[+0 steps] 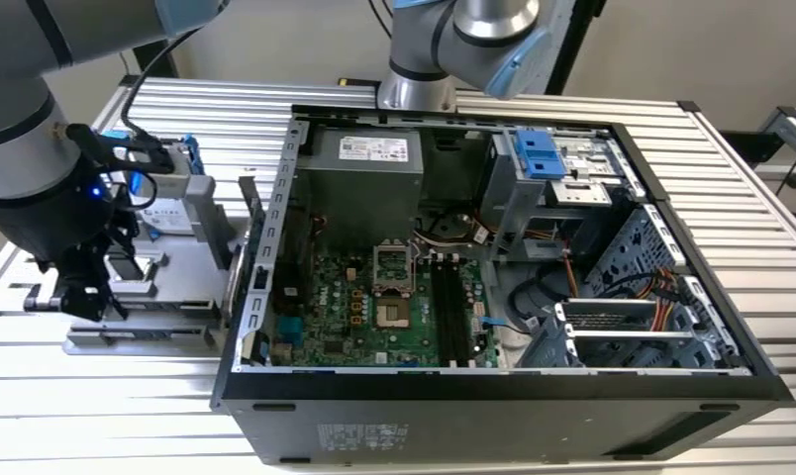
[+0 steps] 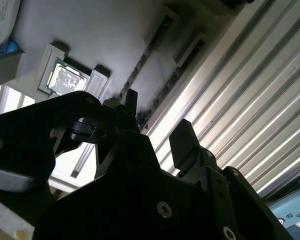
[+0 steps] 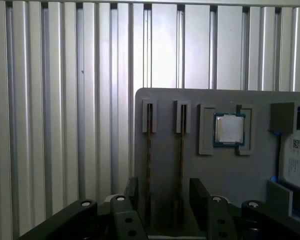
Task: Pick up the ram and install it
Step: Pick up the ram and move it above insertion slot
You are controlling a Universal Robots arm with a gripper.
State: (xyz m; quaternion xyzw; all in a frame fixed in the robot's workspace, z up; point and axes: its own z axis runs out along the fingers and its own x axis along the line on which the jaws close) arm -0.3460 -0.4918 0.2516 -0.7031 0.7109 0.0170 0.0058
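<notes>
Two thin ram sticks stand on edge in slots of a grey holder plate (image 3: 225, 175): one ram stick (image 3: 149, 150) and a second (image 3: 181, 150) beside it. In the second wrist view they show as dark strips, the ram (image 2: 142, 65) and its neighbour (image 2: 165, 90). My gripper (image 3: 165, 197) hovers over the near end of the sticks, open, with its two black fingers (image 3: 200, 192) spread and nothing between them. In the exterior view the gripper (image 1: 88, 295) hangs over the holder at the left of the open computer case, apart from the motherboard's black slots (image 1: 451, 307).
A square silver processor (image 3: 229, 129) sits in a pocket of the same holder. A hard drive in a blue frame (image 1: 173, 213) stands at the plate's far side. The open case (image 1: 504, 376) with the green motherboard (image 1: 358, 297) lies on the ribbed aluminium table (image 3: 50, 125).
</notes>
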